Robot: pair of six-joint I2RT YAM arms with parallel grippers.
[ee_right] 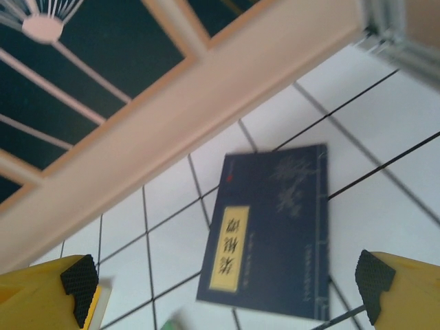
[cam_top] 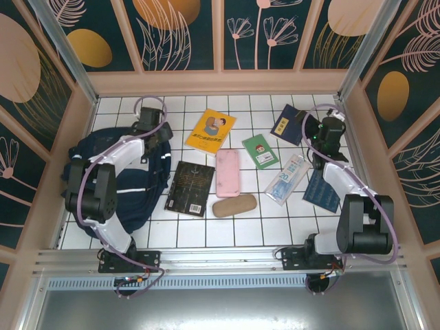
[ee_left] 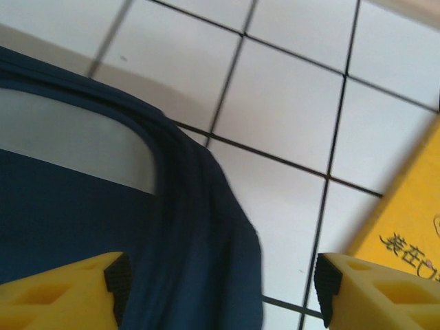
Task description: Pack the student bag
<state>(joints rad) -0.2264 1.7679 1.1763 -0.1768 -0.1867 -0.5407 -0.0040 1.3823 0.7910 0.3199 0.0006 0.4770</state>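
One student bag (cam_top: pixel 141 199) lies at the frame's left on the counter (cam_top: pixel 247 220), beneath the left pincer (ee_left: pixel 220 278), spread wide, with five books (cam_top: pixel 210 130), two cases (cam_top: pixel 227 172) and one pouch (cam_top: pixel 287 179) to its right, and the right pincer (ee_right: pixel 227 285), also spread wide, above the upper-right navy book (ee_right: pixel 271 230).

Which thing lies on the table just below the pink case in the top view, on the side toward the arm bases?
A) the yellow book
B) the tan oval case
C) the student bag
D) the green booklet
B: in the top view the tan oval case lies directly under the lower end of the pink case, on the side nearer the arm bases.
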